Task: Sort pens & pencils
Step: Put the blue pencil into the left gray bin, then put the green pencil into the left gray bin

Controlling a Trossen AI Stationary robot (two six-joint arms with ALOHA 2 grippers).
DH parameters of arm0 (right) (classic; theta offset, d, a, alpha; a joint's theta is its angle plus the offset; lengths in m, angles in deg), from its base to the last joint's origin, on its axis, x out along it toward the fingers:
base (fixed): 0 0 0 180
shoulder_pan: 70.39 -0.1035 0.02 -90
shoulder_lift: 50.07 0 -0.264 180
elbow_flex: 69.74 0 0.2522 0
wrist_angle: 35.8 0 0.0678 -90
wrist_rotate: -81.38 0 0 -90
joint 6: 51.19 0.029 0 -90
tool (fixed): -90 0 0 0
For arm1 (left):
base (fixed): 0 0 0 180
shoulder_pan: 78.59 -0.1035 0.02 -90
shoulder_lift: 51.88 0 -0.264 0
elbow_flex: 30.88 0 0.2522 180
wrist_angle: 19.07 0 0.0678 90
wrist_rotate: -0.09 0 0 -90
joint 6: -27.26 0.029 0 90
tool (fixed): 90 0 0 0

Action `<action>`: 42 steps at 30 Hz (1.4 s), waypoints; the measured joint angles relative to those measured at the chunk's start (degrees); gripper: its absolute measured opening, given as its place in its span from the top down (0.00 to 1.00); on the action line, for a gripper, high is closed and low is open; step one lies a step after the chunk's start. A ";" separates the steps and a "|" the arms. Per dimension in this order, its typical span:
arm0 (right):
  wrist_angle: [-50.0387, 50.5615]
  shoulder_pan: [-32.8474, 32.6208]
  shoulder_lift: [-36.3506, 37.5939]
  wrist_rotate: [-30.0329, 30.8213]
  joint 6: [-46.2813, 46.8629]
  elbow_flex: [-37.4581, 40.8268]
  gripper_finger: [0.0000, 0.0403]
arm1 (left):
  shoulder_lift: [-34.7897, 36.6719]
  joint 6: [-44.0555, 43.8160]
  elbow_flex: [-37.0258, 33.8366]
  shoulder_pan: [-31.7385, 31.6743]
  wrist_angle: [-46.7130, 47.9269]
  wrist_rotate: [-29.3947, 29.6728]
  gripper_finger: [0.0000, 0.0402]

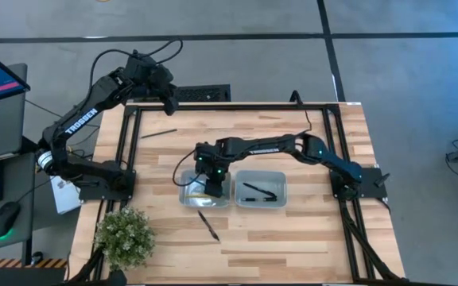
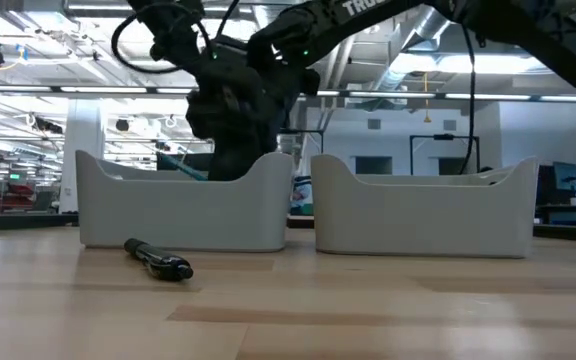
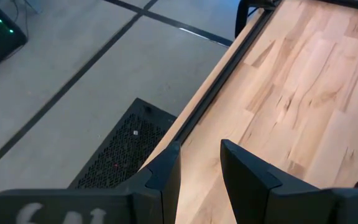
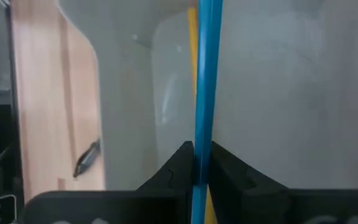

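Right gripper (image 1: 213,184) over the left tray (image 1: 188,199), fingers pinched on the blue pencil (image 4: 205,93).
Yellow pencil (image 4: 192,37) lies in that tray under it. Black pens (image 1: 259,191) in the right tray (image 1: 280,181); 1 pen (image 1: 209,226) on the table (image 1: 293,238) nr the plant (image 1: 123,235), another (image 1: 157,133) far side. Left gripper (image 3: 199,180) parked at far edge, fingers apart, holding nothing. "TROSSEN" on left arm.
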 joint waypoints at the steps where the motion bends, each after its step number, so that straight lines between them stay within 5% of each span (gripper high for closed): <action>1: -0.26 0.05 0.15 -0.01 -0.15 -0.13 0.84 | 0.00 0.00 0.00 0.00 0.00 0.00 0.74; 17: -0.30 1.45 0.96 0.00 -0.43 -0.33 0.83 | 0.00 2.84 0.00 0.00 1.71 1.10 0.74; 28: 4.12 5.98 7.86 0.24 -5.92 -7.79 0.82 | 0.02 4.62 -0.02 0.02 4.51 4.76 0.74; 42: 11.16 17.35 23.64 6.34 -18.15 -8.23 0.48 | 0.02 4.87 -0.02 0.00 4.46 4.84 0.74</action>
